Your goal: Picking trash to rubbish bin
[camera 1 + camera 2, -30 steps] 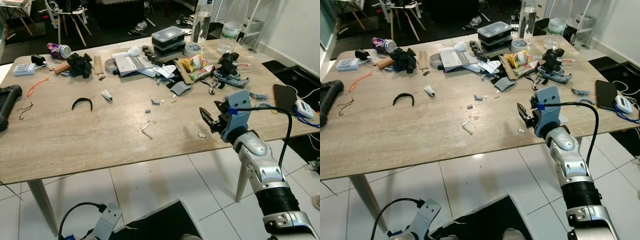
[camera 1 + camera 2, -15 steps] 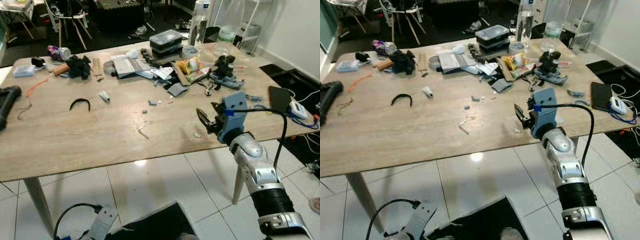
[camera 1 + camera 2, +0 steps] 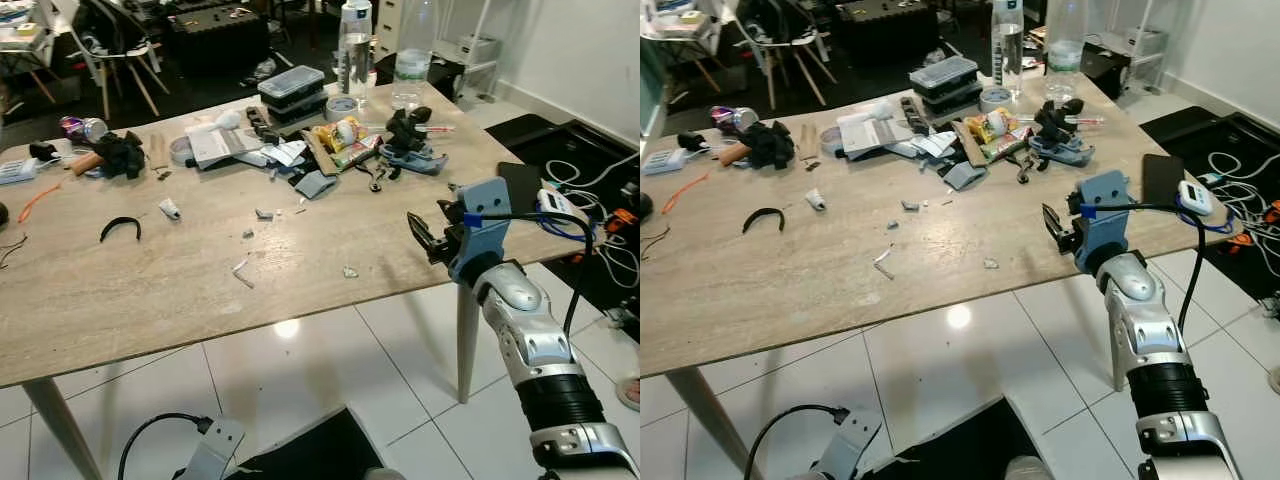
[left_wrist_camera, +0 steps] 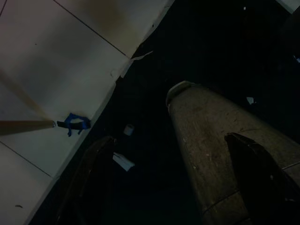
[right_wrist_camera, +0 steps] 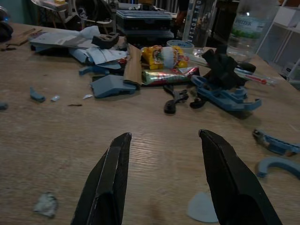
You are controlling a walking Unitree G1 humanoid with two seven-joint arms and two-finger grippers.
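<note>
My right claw (image 3: 424,232), fingers apart and empty, hovers at bench (image 3: 120,290) edge; nearest scrap (image 3: 350,271) lies just left, toward bench's middle.

You're facing a light wooden bench (image 3: 150,300) standing on glossy white floor tiles (image 3: 330,370). Chairs (image 3: 115,55) stand at 11 o'clock, a white wall (image 3: 590,50) at 2 o'clock.

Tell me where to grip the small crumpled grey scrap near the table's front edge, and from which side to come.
Pinch the small crumpled grey scrap across its whole body, from straight above. It lies low and flat on the wooden table, so a sideways approach would likely push it. The open right gripper hovers just to its right.
</note>
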